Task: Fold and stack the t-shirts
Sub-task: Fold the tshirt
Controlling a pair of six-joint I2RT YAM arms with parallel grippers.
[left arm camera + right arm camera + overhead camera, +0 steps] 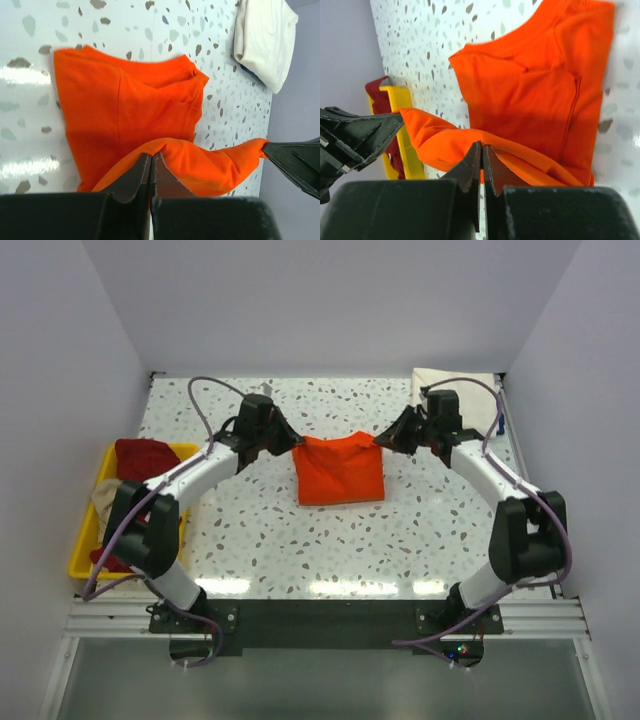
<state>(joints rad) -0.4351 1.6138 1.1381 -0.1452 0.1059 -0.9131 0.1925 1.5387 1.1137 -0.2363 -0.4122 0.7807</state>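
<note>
Yellow tray (85, 540), well left of the orange t-shirt (340, 475), holds a dark red t-shirt (145, 458) and a beige t-shirt (105, 495). My left gripper (296, 443) pinches the orange t-shirt's far left corner. My right gripper (378, 439) pinches its far right corner, with that edge raised between them. A cream-white t-shirt (445, 380) lies folded beyond it, to the right.

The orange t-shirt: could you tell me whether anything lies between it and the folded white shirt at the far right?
Nothing lies on the table there; only the right hand, shut on the orange t-shirt, and its arm cross that gap.
</note>
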